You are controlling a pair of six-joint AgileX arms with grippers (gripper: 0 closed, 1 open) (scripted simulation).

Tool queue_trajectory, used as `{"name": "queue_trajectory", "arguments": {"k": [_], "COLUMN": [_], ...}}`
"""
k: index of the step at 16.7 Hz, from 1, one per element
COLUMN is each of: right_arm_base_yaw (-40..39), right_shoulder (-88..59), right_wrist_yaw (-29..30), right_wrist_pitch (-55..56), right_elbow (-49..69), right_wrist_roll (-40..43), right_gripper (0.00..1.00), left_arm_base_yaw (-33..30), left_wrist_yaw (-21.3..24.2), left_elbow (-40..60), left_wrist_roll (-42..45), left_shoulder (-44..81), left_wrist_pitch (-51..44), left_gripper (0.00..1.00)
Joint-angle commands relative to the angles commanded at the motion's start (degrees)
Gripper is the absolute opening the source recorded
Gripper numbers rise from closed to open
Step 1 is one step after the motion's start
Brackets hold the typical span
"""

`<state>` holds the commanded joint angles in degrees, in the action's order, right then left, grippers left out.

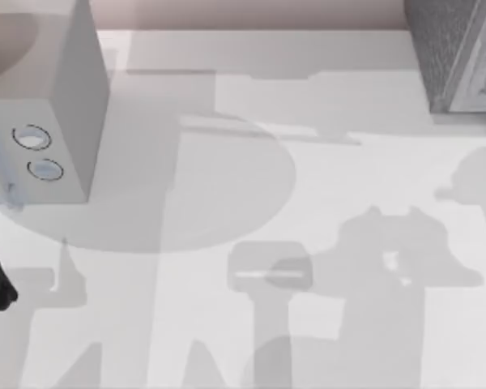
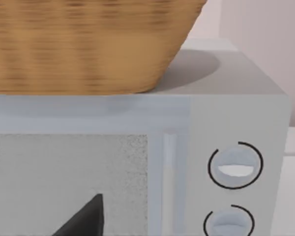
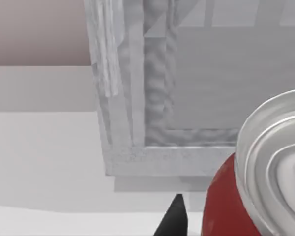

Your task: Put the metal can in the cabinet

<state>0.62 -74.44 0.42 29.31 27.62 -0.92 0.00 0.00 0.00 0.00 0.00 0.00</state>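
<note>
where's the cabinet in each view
Top: cabinet in the upper right corner.
Right wrist: close ahead, just behind the can.
Left wrist: faces the microwave with a basket on top instead.
Shared landmark: the microwave's two dials, in the left wrist view and at the top view's left.

Bright, even light falls on the pale table (image 1: 146,340), where soft grey shadows overlap across the lower half of the top view. The wicker basket (image 2: 88,44) looks slightly blurred. The metal can (image 3: 265,167) rim shows mild sheen.
</note>
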Motion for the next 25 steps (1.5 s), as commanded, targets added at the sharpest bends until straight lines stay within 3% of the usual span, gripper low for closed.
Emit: {"name": "queue_trajectory", "arguments": {"k": [12, 25], "right_arm_base_yaw": [0.0, -0.5], "right_shoulder": [8.9, 66.7], "right_wrist_yaw": [-0.1, -0.4], "right_wrist_pitch": [-4.8, -25.4], "right_elbow": [-1.8, -23.5], "right_wrist_roll": [0.0, 0.8], "right_gripper": [0.00, 0.00], "left_arm_base_yaw": [0.0, 0.0], "left_wrist_yaw": [0.0, 0.0], "left_elbow": [0.0, 0.0], "left_wrist_roll": [0.0, 0.0], "left_shoulder": [0.0, 0.0], "left_wrist_pitch": [0.0, 0.0], "left_gripper": [1.00, 1.00]}}
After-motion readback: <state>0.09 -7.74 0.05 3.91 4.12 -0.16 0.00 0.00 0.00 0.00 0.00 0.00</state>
